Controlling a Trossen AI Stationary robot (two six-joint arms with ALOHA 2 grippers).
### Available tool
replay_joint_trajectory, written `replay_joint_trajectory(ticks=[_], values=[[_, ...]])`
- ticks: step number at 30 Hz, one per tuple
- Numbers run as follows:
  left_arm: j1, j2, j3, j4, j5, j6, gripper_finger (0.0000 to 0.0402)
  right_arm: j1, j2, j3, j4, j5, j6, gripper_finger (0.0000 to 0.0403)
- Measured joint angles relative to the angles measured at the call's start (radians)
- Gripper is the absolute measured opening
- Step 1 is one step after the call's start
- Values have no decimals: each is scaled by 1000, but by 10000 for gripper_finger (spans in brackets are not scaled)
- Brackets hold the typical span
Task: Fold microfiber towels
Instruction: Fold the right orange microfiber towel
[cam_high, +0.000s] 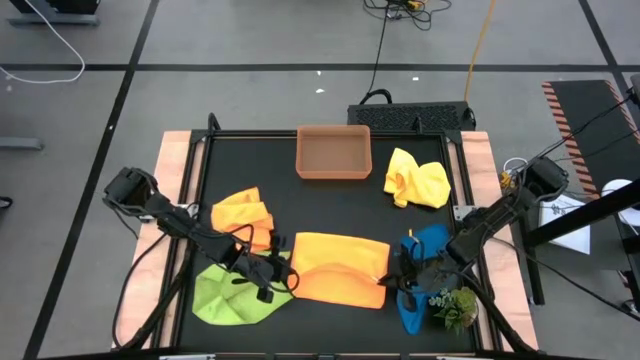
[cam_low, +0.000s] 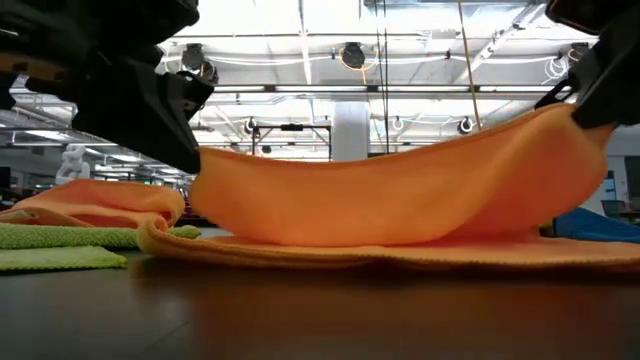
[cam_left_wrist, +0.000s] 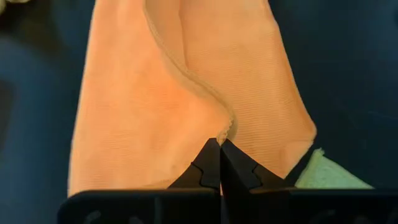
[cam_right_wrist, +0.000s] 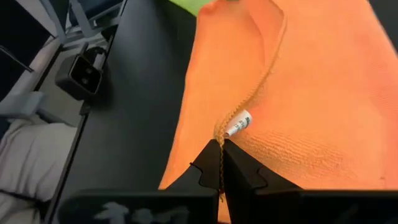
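The orange towel (cam_high: 340, 268) lies in the middle of the black table near its front edge. One of its edges is raised over the part that stays flat (cam_low: 400, 255). My left gripper (cam_high: 283, 272) is shut on the towel's left end, and my right gripper (cam_high: 392, 280) is shut on its right end. A lime green towel (cam_high: 233, 296) lies flat at the front left. A crumpled yellow-orange towel (cam_high: 243, 218) lies behind it. A yellow towel (cam_high: 418, 180) lies crumpled at the back right. A blue towel (cam_high: 420, 285) lies under my right arm. My left gripper pinches the orange towel's hemmed edge (cam_left_wrist: 229, 127) between its fingertips, at the towel's left end, coming level from the table's left. The held layer is lifted clear of the flat part. My right gripper pinches the hemmed edge beside the small white label (cam_right_wrist: 238, 123), at the towel's right end, coming from the table's right. The raised layer (cam_low: 400, 190) sags slack between the two grippers, above the flat lower layer.
A terracotta-brown tray (cam_high: 334, 152) stands at the middle of the far edge. A small green plant sprig (cam_high: 456, 306) lies at the front right corner next to the blue towel. Bare black table shows between the tray and the orange towel.
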Motion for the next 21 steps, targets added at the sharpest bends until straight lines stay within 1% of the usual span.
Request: replay_joint_trajectory(ticks=[7,16,21], values=[[-9,1,0,1,17,-23,0,31,0,0,2,-1,43,0],[-28,1,0,-3,19,-56,0,51,1,0,42,-2,38,0],[-32,1,0,-4,21,-73,0,51,46,0,102,-57,39,0]])
